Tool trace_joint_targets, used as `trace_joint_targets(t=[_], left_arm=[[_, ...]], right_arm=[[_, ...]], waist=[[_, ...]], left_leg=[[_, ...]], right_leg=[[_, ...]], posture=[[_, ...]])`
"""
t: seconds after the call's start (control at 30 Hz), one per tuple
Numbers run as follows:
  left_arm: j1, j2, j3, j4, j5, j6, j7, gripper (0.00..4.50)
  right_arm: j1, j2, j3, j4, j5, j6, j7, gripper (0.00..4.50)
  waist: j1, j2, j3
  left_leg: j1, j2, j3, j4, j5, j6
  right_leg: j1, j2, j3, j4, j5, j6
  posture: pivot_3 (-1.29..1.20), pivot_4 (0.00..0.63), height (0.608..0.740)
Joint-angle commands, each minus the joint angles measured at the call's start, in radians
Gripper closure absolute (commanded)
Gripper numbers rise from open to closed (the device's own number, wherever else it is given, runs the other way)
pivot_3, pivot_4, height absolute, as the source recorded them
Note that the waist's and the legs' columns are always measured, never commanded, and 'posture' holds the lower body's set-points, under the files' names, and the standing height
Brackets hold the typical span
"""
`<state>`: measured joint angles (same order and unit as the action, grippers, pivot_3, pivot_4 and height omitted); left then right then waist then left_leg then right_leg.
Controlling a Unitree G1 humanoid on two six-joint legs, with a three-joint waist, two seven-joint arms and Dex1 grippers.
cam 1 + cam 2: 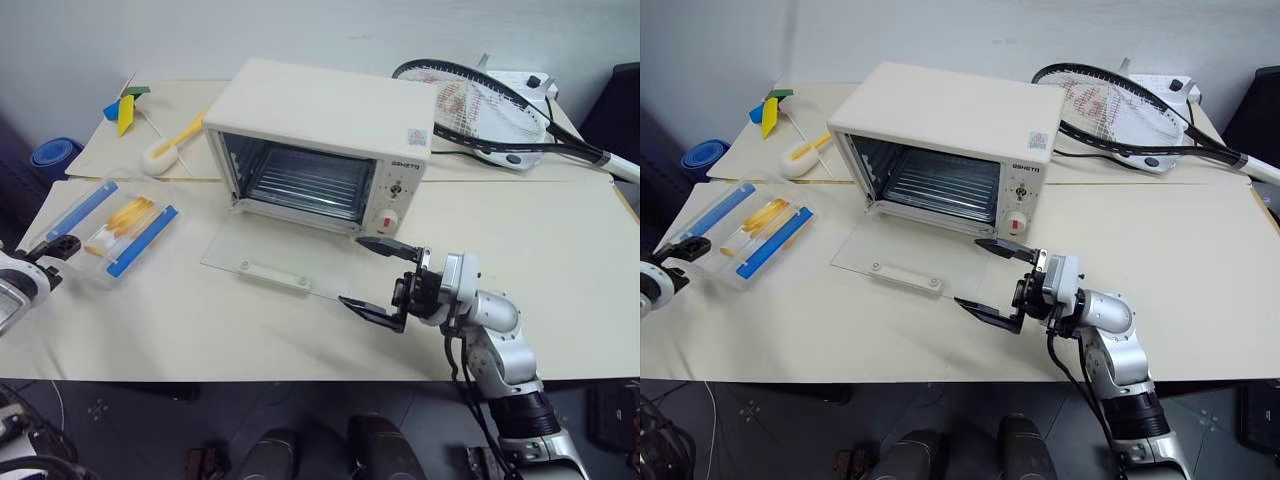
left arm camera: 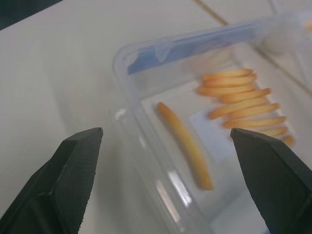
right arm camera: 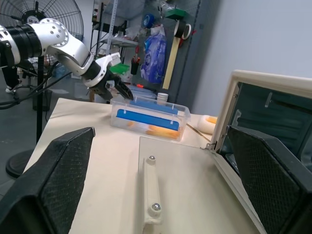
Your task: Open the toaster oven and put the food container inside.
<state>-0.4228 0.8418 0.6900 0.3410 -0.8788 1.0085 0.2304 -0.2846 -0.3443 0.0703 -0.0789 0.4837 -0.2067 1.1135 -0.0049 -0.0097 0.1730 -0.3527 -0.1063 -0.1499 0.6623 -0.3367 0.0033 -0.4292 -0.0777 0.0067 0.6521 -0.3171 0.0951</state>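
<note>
1. The toaster oven [image 1: 320, 140] is seen on the table [image 1: 560, 280] with its glass door [image 1: 275, 265] already folded down flat onto the tabletop, handle [image 1: 273, 275] upward, so the opening step is judged done.
2. The food container [image 1: 118, 228] lies on the table well to the left of the oven, apart from the lowered door; its blue clips and the yellow-orange food strips [image 2: 241, 100] are visible through the clear plastic.
3. The left gripper [image 2: 165, 180] is placed right at the near end of the container, with its jaws spread wide and nothing held between them; the container's corner is framed between the two fingertips [image 2: 80, 146].
4. The right gripper [image 1: 378, 280] is held just in front of the oven's knob panel [image 1: 395, 195], beside the right end of the door, its jaws fully apart and empty.
5. The step in hand is judged to be the reach for the container.
6. For the next move, the left jaws would need to be brought over the container's end wall and closed on it firmly, since the smooth plastic may slip.
7. A level carry over the lowered door and onto the wire rack [image 1: 310, 185] would then be called for.
</note>
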Motion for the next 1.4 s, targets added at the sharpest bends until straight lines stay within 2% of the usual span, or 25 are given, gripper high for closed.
trace_joint_targets(t=[0.03, 0.1, 0.27, 0.4, 0.47, 0.63, 0.77, 0.83, 0.97, 1.07, 1.27, 1.4], left_arm=[[-0.031, 0.048, 0.003, 0.046, 0.065, -0.022, -0.048, 0.9], [-0.045, 0.063, 0.011, 0.072, 0.085, -0.021, -0.067, 1.39], [-0.078, 0.106, -0.005, 0.16, 0.152, -0.034, -0.141, 2.95], [-0.144, 0.171, -0.029, 0.265, 0.209, -0.07, -0.23, 4.04], [-0.175, 0.203, -0.051, 0.296, 0.224, -0.068, -0.3, 4.36], [-0.24, 0.312, -0.225, 0.264, 0.282, -0.046, -0.568, 4.37], [-0.308, 0.323, -0.361, 0.126, 0.265, 0.051, -0.724, 4.37], [-0.356, 0.288, -0.429, 0.039, 0.257, 0.102, -0.761, 4.37], [-0.473, 0.157, -0.505, -0.028, 0.277, 0.149, -0.745, 4.37], [-0.537, 0.051, -0.56, -0.039, 0.302, 0.159, -0.739, 4.37], [-0.584, -0.052, -0.672, 0.025, 0.405, 0.09, -0.755, 4.37], [-0.633, -0.113, -0.649, 0.103, 0.435, 0.036, -0.75, 3.11]], right_arm=[[0.007, 0.003, -0.01, -0.048, -0.007, -0.025, -0.024, 0.0], [0.01, 0.003, -0.011, -0.051, -0.016, -0.031, -0.038, 0.0], [0.013, 0.003, -0.009, -0.054, -0.029, -0.04, -0.059, 0.0], [0.013, -0.002, -0.008, -0.051, -0.033, -0.047, -0.063, 0.0], [0.013, -0.005, -0.008, -0.049, -0.034, -0.05, -0.064, 0.0], [0.013, -0.021, -0.015, -0.047, -0.038, -0.044, -0.061, 0.0], [0.025, -0.04, -0.026, -0.049, -0.042, -0.037, -0.072, 0.0], [0.042, -0.052, -0.035, -0.057, -0.042, -0.038, -0.081, 0.0], [0.082, -0.062, -0.039, -0.086, -0.049, -0.039, -0.102, 0.0], [0.108, -0.063, -0.036, -0.112, -0.059, -0.037, -0.121, 0.0], [0.151, -0.063, -0.043, -0.158, -0.08, -0.037, -0.167, 0.0], [0.182, -0.061, -0.046, -0.186, -0.089, -0.038, -0.198, 0.0]], waist=[[0.0, 0.0, 0.0], [0.001, 0.0, 0.0], [0.001, 0.0, 0.0], [0.0, 0.0, 0.0], [0.0, -0.001, 0.0], [0.001, -0.002, 0.0], [0.005, -0.002, 0.0], [0.007, -0.002, 0.0], [0.004, -0.002, 0.0], [-0.001, -0.002, 0.0], [-0.025, -0.002, 0.0], [-0.021, -0.002, 0.0]], left_leg=[[0.0, 0.0, 0.0, 0.0, 0.0, 0.0], [0.0, 0.0, 0.0, 0.0, 0.0, 0.0], [0.0, 0.0, 0.0, 0.0, 0.0, 0.0], [0.0, 0.0, 0.0, 0.0, 0.0, 0.0], [0.0, 0.0, 0.0, 0.0, 0.0, 0.0], [-0.002, -0.001, -0.001, 0.001, 0.0, 0.0], [-0.002, -0.001, -0.001, 0.001, 0.0, 0.0], [-0.002, -0.002, -0.002, 0.001, 0.0, 0.001], [-0.002, -0.002, -0.002, 0.002, 0.0, 0.001], [-0.003, -0.002, -0.002, 0.002, 0.0, 0.0], [-0.003, -0.001, 0.0, 0.001, 0.0, -0.001], [-0.004, -0.002, 0.0, 0.002, 0.0, -0.001]], right_leg=[[0.0, 0.0, 0.0, 0.0, 0.0, 0.0], [-0.001, 0.0, 0.0, 0.001, 0.0, 0.0], [-0.001, 0.0, 0.0, 0.001, 0.0, 0.0], [-0.001, 0.0, 0.0, 0.001, 0.0, 0.0], [-0.001, 0.0, 0.0, 0.001, 0.0, 0.0], [-0.001, -0.001, 0.0, 0.001, 0.0, 0.0], [-0.001, -0.001, 0.0, 0.002, 0.0, 0.0], [-0.001, -0.001, 0.0, 0.001, 0.0, 0.0], [-0.001, -0.001, 0.0, 0.003, 0.0, 0.0], [-0.002, -0.001, 0.0, 0.004, 0.0, 0.0], [-0.007, 0.0, 0.002, 0.006, 0.0, 0.0], [-0.008, 0.0, 0.003, 0.006, 0.0, 0.0]], posture=[[0.0, 0.15, 0.74], [0.0, 0.15, 0.74], [0.0, 0.15, 0.74], [0.0, 0.15, 0.74], [0.0, 0.15, 0.74], [0.0, 0.15, 0.74], [0.0, 0.15, 0.74], [0.0, 0.15, 0.74], [0.0, 0.15, 0.74], [0.0, 0.15, 0.74], [0.0, 0.15, 0.74], [0.0, 0.15, 0.74]])
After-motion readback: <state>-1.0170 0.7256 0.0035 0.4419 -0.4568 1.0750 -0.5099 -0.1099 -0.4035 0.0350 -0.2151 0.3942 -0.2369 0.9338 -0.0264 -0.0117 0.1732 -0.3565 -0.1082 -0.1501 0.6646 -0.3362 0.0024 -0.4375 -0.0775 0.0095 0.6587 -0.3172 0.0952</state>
